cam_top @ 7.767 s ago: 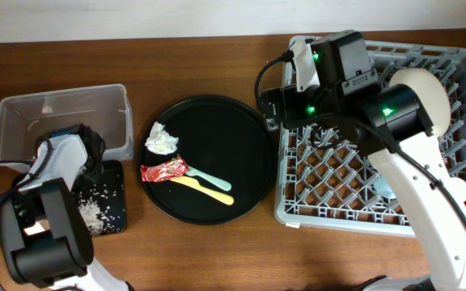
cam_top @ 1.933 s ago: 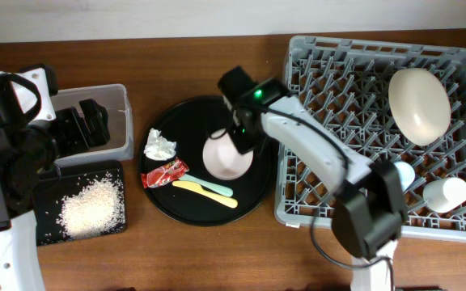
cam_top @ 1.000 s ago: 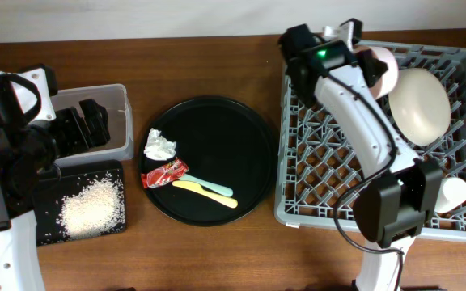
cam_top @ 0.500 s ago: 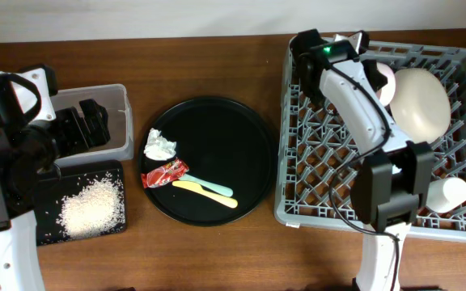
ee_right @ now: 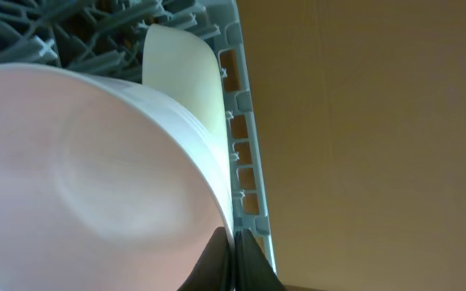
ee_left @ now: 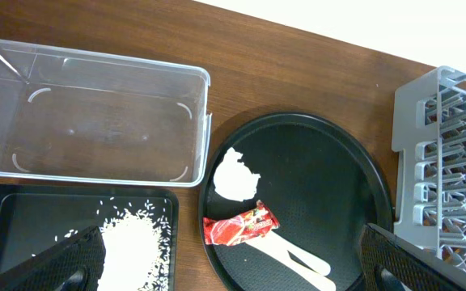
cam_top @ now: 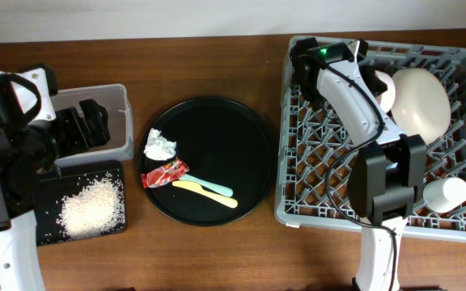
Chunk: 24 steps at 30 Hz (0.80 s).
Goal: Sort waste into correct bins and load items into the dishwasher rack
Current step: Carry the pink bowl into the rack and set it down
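The small pinkish-white bowl [cam_top: 385, 84] is pinched by its rim in the right gripper [ee_right: 235, 246], on edge just beside the large cream bowl-plate [cam_top: 421, 101] in the dishwasher rack [cam_top: 330, 166] at the far right corner, while the left gripper [ee_left: 231, 242] is seen spread wide, empty.

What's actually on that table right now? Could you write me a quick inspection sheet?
Surface: wooden table.
Job's things: grey rack holds large cream bowl-plate and white cup. Rice lies in black rectangular tray. Clear tub holds nothing.
Clutter: round black tray carries tissue, red wrapper, yellow spoon and mint green spoon.
Grippers: right gripper is pinching the rim of small pinkish-white bowl over the rack. Left gripper is open, holding nothing.
Cables: black cable along the right arm.
Surroundings: pale wall behind the table.
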{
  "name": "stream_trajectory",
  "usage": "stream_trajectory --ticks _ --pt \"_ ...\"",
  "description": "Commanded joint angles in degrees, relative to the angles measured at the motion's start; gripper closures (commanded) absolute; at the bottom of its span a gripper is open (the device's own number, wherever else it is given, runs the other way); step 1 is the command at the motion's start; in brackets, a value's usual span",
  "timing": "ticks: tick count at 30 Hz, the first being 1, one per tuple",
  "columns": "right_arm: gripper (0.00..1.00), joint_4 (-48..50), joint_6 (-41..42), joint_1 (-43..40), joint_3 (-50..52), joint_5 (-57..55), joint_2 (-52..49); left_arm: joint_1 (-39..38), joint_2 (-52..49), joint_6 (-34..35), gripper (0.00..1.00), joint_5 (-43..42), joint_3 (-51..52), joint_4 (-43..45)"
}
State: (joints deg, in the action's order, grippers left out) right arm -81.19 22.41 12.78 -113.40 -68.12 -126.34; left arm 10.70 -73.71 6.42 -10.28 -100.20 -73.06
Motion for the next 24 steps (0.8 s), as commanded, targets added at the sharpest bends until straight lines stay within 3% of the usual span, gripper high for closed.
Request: stream_trajectory --ticks 1,5,24 --pt "0.96 -2.89 1.31 -0.55 -0.17 -2.69 -1.11 0.24 0.28 -0.5 0.01 -0.2 -0.61 0.04" --pt "0.96 -5.66 4.33 -0.55 -0.17 -2.64 -1.11 0.24 0.28 -0.5 0.01 -0.2 -0.61 0.04" --pt "0.96 -5.51 4.02 0.04 -0.15 3.48 -2.67 0.24 0.28 -0.5 0.01 -0.2 -0.61 0.04"
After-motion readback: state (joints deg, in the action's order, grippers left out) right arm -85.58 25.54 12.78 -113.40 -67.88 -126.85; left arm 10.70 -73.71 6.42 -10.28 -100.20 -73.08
